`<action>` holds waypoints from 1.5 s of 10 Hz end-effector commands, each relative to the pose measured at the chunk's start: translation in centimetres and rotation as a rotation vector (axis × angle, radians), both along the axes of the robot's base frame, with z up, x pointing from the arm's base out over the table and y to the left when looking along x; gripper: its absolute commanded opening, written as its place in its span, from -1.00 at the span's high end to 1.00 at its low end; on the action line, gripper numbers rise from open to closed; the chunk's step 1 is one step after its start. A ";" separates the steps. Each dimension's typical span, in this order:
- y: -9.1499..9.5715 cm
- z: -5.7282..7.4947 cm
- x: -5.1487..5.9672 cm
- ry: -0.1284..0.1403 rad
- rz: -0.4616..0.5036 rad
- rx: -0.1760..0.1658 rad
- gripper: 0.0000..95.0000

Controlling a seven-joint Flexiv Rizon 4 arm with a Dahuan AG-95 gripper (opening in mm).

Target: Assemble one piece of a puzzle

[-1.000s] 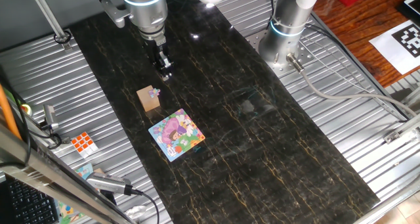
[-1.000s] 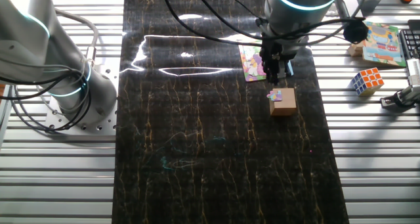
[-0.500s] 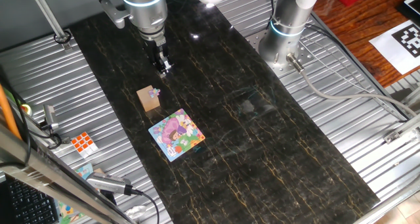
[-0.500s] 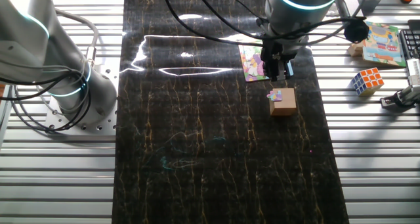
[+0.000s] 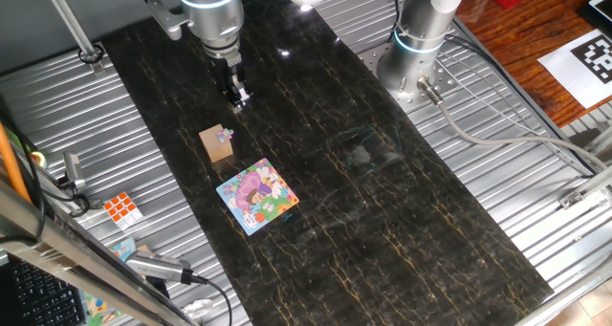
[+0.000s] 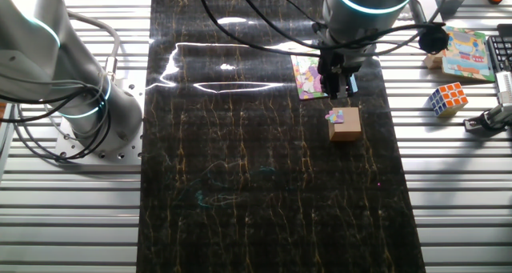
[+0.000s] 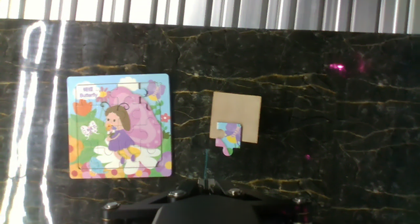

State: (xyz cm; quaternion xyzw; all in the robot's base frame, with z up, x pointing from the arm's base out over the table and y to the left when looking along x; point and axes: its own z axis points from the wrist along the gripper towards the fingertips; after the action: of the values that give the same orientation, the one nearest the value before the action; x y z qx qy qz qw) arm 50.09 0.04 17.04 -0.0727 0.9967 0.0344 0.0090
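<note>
The piece [image 7: 228,136] lies on a corner of a tan block [image 7: 236,117], overhanging its edge, probably propped there so fingers can close on it above the tabletop [image 5: 382,211]. Block and piece sit just beside the puzzle [image 7: 119,127], which lies flat and apart from them. The gripper [image 5: 238,97] hangs above the tabletop near the block, holding nothing; its fingers look close together, but how wide they stand I cannot tell. The pick, I judge, is not yet begun
</note>
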 end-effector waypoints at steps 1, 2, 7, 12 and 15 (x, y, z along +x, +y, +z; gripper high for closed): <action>0.0 0.0 -0.1 -0.002 -0.001 0.001 1.00; 0.0 0.0 -0.1 -0.001 0.000 -0.001 1.00; 0.0 0.0 -0.1 0.003 -0.008 -0.008 1.00; 0.0 0.0 -0.1 0.005 -0.018 -0.012 1.00; 0.0 0.0 -0.1 0.008 -0.030 -0.009 1.00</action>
State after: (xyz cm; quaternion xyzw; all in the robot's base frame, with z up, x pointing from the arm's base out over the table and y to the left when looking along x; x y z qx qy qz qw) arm 50.02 0.01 17.01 -0.0556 0.9979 0.0319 0.0048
